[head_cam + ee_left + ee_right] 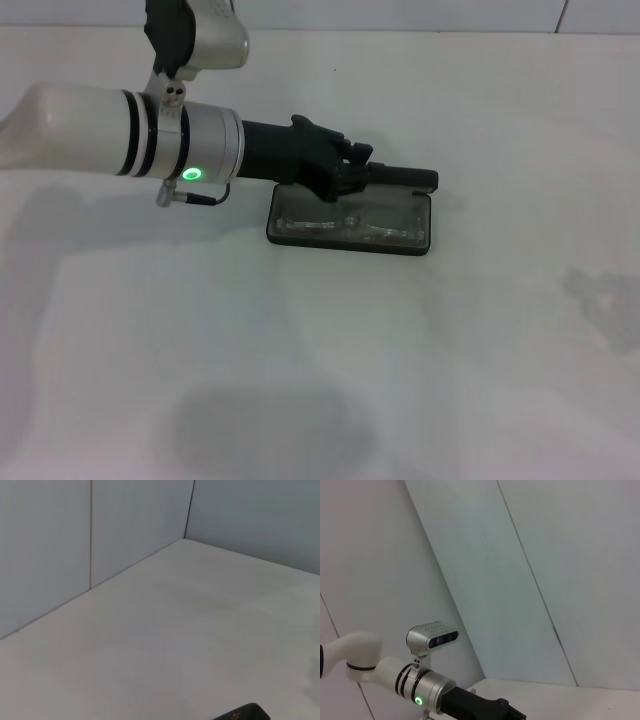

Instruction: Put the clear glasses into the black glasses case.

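Note:
The black glasses case (419, 246) lies open in the middle of the white table in the head view. The clear glasses (350, 222) lie inside it on the grey lining. The case's lid (415, 179) stands along the far side, and one black corner of it with orange lettering (242, 714) shows in the left wrist view. My left gripper (365, 175) reaches in from the left and sits at the lid's upper edge, above the back of the case. The right wrist view shows the left arm (432, 692) from afar. My right gripper is out of view.
The white table (450, 350) meets grey wall panels (50, 555) at the far side and in a corner. A faint grey shadow (605, 300) marks the tabletop at the right.

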Controlling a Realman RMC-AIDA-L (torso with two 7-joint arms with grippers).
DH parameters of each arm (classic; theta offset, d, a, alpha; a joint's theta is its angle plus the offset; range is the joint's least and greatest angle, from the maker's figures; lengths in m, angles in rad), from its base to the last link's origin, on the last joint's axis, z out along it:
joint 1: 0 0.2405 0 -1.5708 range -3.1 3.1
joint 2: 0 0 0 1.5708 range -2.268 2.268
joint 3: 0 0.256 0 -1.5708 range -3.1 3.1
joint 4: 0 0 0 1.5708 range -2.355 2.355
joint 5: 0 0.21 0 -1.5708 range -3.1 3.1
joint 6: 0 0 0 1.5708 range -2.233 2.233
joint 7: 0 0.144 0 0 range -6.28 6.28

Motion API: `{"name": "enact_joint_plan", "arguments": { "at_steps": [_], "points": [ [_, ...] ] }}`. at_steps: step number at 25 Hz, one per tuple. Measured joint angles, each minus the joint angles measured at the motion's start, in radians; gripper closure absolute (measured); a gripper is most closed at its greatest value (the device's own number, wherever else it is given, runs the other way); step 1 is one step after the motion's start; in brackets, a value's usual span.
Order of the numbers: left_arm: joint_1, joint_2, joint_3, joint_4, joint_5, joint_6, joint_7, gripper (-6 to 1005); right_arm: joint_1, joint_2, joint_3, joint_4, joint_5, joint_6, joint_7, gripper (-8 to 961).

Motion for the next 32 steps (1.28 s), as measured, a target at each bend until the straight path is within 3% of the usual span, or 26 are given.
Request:
{"name": "enact_joint_plan", "arguments": {
  "at_steps": [28, 32],
  "points": [
    [0.071, -0.005, 0.041, 0.001, 0.003, 0.035, 0.03, 693, 0.008, 0.0, -0.013, 0.022, -0.001, -0.006, -0.007, 822],
    [0.087, -0.006, 0.041, 0.039, -0.012, 0.108, 0.061, 681, 0.008, 0.0, -0.014, 0.022, -0.001, -0.006, -0.007, 821]
  ]
}}
